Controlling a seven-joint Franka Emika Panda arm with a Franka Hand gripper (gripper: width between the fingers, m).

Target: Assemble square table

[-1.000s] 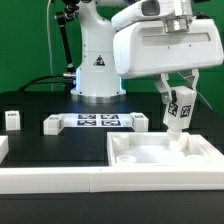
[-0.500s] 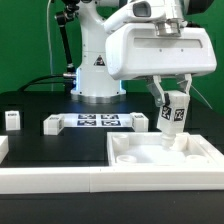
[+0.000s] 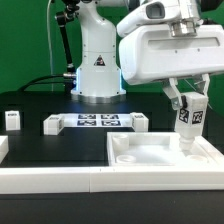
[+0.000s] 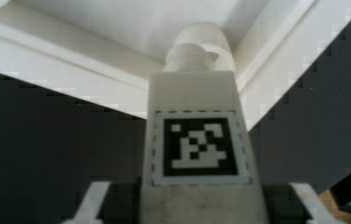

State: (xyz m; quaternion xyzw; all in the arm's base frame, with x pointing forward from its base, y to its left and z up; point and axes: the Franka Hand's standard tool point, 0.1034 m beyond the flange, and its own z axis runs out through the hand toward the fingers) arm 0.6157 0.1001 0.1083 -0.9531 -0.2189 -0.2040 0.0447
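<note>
Because the white slab is the biggest of the furniture parts, it anchors the scene: it lies flat with its raised rim up in the lower right of the exterior view, on the black table. It looks like stiff, light plastic, and it sits against the long white rail along the lower edge of the frame, which should brace it against a downward push.

The arm fills the upper right. The marker board lies mid-frame, well apart from the slab.

One leg stands nearly upright over the slab's far right corner, and the gripper holds it. In the wrist view the fingers clamp both flat sides of the leg just behind its printed tag, and the narrow round end points into the slab's corner. Whether that end touches the slab cannot be told.

The leg seems rigid, smooth and light, so it could slip or twist. Its flat faces near the tag are the sensible hold. A spare leg lies flat at the far left.
</note>
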